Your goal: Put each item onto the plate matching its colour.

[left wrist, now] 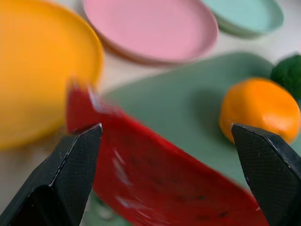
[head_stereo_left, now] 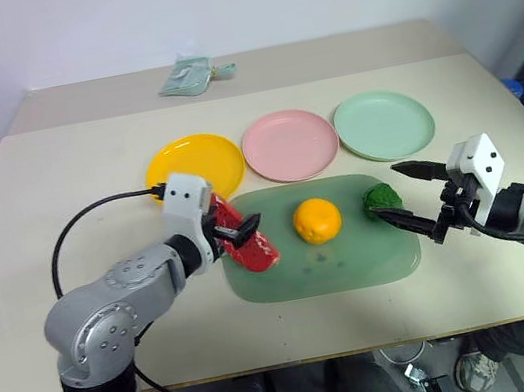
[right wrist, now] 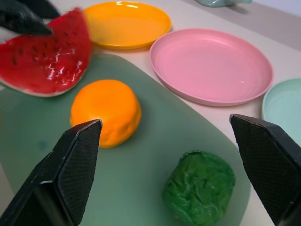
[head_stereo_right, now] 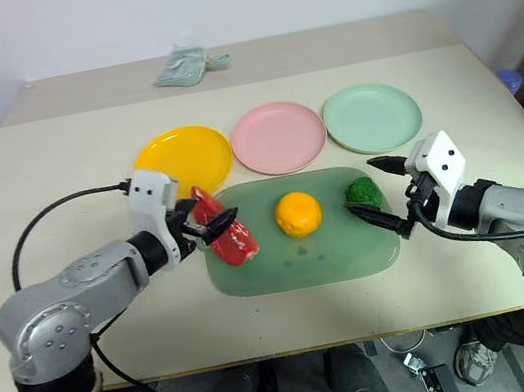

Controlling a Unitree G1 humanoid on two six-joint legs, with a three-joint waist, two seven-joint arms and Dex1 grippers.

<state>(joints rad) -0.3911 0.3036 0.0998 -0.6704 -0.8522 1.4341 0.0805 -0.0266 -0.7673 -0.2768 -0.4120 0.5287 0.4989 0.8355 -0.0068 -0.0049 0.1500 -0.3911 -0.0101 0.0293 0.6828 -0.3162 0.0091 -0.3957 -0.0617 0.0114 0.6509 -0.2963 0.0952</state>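
A red watermelon wedge [head_stereo_left: 251,247], a round orange [head_stereo_left: 316,220] and a bumpy dark-green ball [head_stereo_left: 381,199] lie on a translucent green mat [head_stereo_left: 356,266]. Behind the mat sit three plates in a row: yellow [head_stereo_left: 194,164], pink [head_stereo_left: 290,144], mint green [head_stereo_left: 383,124]. My left gripper [head_stereo_left: 229,218] is open, its fingers straddling the wedge's upper end; the left wrist view shows the wedge [left wrist: 155,179] between them. My right gripper [head_stereo_left: 407,194] is open just right of the green ball [right wrist: 200,190], pointing at it without touching.
A pale green cloth bundle [head_stereo_left: 188,75] lies at the far side of the table. The left arm's black cable [head_stereo_left: 75,229] loops over the table at the left. Bare tabletop [head_stereo_left: 53,162] surrounds the plates and mat.
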